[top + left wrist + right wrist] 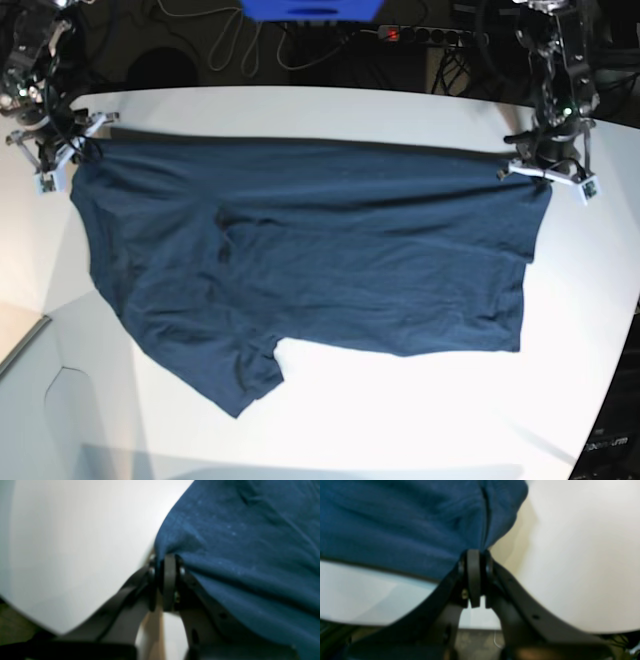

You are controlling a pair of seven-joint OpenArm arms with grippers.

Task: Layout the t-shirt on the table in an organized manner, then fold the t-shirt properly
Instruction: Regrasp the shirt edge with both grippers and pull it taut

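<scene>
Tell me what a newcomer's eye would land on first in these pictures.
The dark navy t-shirt dominates, stretched wide across the white table with its far edge pulled taut. The left gripper pinches one far corner at the base view's right, and the right gripper pinches the opposite corner at that view's left. Both wrist views show black jaws shut on bunched blue cloth.

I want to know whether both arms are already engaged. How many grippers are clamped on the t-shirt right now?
2. The left gripper is shut on one far corner of the t-shirt, at the base view's right; the right gripper is shut on the opposite far corner, at that view's left.
</scene>
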